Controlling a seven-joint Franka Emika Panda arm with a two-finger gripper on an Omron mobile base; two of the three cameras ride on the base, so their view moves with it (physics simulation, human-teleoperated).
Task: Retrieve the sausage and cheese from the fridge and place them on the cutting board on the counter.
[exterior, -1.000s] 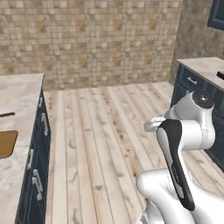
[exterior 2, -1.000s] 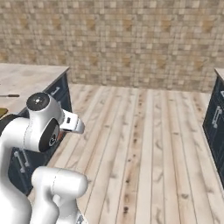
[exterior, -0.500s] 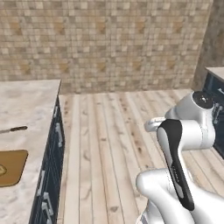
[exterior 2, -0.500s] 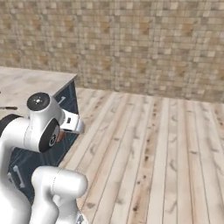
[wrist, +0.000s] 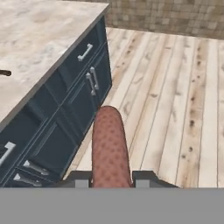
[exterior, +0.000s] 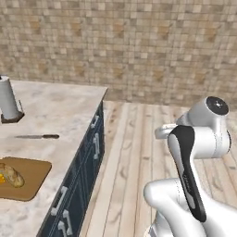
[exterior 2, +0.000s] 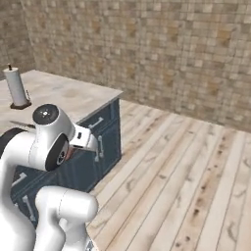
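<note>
One sausage [wrist: 110, 148] stands clamped between the two dark fingertips of the gripper [wrist: 111, 178] in the hand view, pointing toward 12 o'clock over the wooden floor [wrist: 175, 100], with the dark blue cabinets [wrist: 57, 127] at 9 o'clock. In the left base view the cutting board [exterior: 28, 178] lies at 8 o'clock on the counter [exterior: 55, 111], carrying the cheese [exterior: 2, 177] beside a bread loaf [exterior: 12, 175]; a knife [exterior: 37, 136] and a paper towel roll [exterior: 8, 98] sit beyond. Compared with half a second ago, the base has driven nearer, so counter and board fill more of the view.
</note>
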